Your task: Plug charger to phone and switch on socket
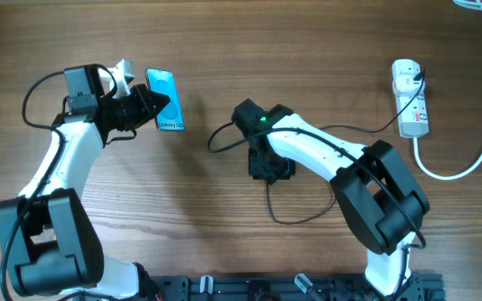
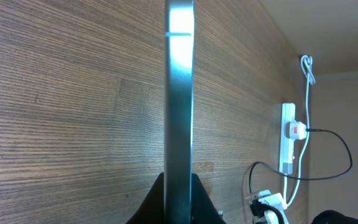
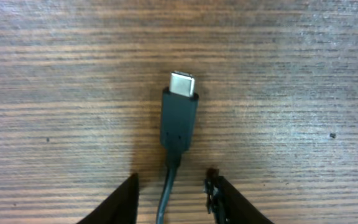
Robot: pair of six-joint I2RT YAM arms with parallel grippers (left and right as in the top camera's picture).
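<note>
The charger lies flat on the table, its metal tip pointing away from the right gripper, whose jaws stand open on either side of the thin lead, touching nothing. The charger looks light. Its moulded black body is stiff and the lead behind it limp, so the body seems the place to pinch. The phone, screen up, is clamped at one edge by the left gripper — rigid, smooth, probably slippery. There are no containers — only the socket, well apart to the right, with a white plug seated in it.
</note>
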